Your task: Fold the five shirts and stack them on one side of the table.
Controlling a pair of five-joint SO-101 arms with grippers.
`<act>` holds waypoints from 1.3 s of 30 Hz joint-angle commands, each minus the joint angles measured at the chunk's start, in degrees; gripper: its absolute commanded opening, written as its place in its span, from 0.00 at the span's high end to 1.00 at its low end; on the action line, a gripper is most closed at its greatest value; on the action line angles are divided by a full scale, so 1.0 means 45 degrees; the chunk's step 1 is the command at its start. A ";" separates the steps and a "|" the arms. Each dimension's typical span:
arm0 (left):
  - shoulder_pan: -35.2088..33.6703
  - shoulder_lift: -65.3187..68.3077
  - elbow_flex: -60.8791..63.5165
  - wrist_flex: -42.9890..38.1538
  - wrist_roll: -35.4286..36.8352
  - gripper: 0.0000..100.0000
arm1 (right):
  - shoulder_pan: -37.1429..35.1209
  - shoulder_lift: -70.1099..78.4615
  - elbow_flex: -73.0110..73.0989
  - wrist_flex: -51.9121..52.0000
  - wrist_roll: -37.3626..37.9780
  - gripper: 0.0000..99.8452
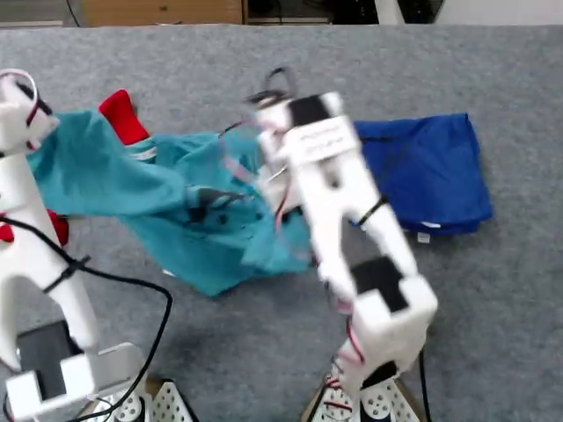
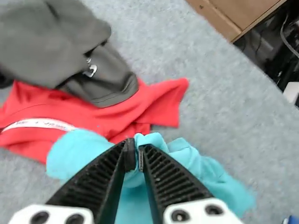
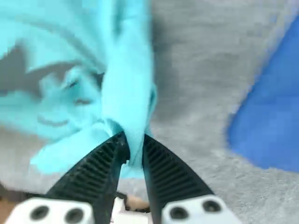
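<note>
I'm watching the left arm (image 1: 35,255) rising from its base at the near left corner and reaching toward the far left of the counter (image 1: 264,352). The left end effector (image 2: 135,154) is clamping its black ribbed jaws together on a bunched fold of the teal shirt (image 2: 187,163).

The right arm (image 1: 343,193) is stretching from its base at the near middle out over the centre of the counter. The right end effector (image 3: 133,144) is pinching another gathered strip of the same teal shirt (image 3: 126,93), with the jaws closed on the cloth.

In the high view the teal shirt (image 1: 176,211) is spreading rumpled between the two arms, from the far left down to the middle, and the right arm is covering part of it.

A folded blue shirt (image 1: 431,176) is lying flat just beside the right arm, on its right. A red shirt (image 2: 117,112) is lying crumpled just beyond the left end effector, touching the teal cloth, and a grey shirt (image 2: 56,42) is resting on top of the red one.
</note>
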 commanded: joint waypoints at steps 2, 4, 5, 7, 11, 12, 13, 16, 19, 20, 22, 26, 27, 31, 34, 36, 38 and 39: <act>0.0625 0.1612 -0.2481 0.0000 0.0684 0.98 | -0.3096 -0.3018 0.0967 0.0156 -0.0879 1.00; 0.1211 0.2549 -0.3575 0.0020 0.0703 0.98 | -0.4034 -0.3624 0.1026 0.0117 -0.1309 1.00; 0.1543 0.2999 -0.4083 0.0020 0.0703 0.98 | -0.4327 -0.3819 0.1026 0.0020 -0.1543 1.00; 0.2305 0.3956 -0.4982 0.0039 0.0703 0.98 | -0.4444 -0.4073 0.1026 -0.0254 -0.1993 0.99; 0.3731 0.5714 -0.6505 0.0078 0.0703 0.98 | -0.3858 -0.4366 0.1026 -0.0352 -0.2247 0.84; 0.4005 0.6105 -0.6818 0.0078 0.0703 0.98 | -0.3663 -0.4484 0.1026 -0.0371 -0.2364 0.79; 0.4220 0.6476 -0.7092 0.0078 0.0703 0.98 | -0.3409 -0.4601 0.1026 -0.0371 -0.2364 0.74; 0.4630 0.7258 -0.7560 0.0742 0.0215 0.94 | -0.2374 -0.5031 0.1045 -0.0762 -0.2403 0.67; 0.5079 0.7473 -0.7775 0.2325 -0.1250 0.69 | -0.0967 -0.5245 0.1045 -0.1543 -0.2442 0.67; 0.5060 0.7492 -0.7853 0.2676 -0.1465 0.62 | -0.0537 -0.5265 0.1045 -0.1856 -0.2442 0.67; 0.4767 0.7394 -0.7873 0.3048 -0.1680 0.57 | 0.0049 -0.5226 0.1045 -0.2540 -0.2403 0.67; 0.3087 0.7355 -0.8420 0.3165 -0.1661 0.66 | 0.0498 -0.4523 0.1123 -0.4650 -0.2364 0.67; 0.2559 0.7355 -0.8654 0.3282 -0.1661 0.69 | 0.0479 -0.4171 0.1084 -0.5197 -0.2364 0.67; 0.0527 0.7355 -0.8928 0.3536 -0.1641 0.84 | 0.0244 -0.2198 0.1026 -0.7306 -0.2442 0.67; -0.0781 0.7355 -0.8869 0.3556 -0.1641 0.93 | 0.0049 -0.0166 0.1006 -0.8908 -0.2462 0.67; -0.1348 0.7355 -0.8381 0.3556 -0.1680 0.96 | -0.0225 0.1221 0.0576 -0.9612 -0.2462 0.67; -0.1621 0.7355 -0.7385 0.3556 -0.1700 0.96 | -0.0440 0.2647 -0.0381 -0.9827 -0.2462 0.67; -0.1680 0.7355 -0.6779 0.3556 -0.1700 0.96 | -0.0537 0.3390 -0.1006 -0.9729 -0.2462 0.67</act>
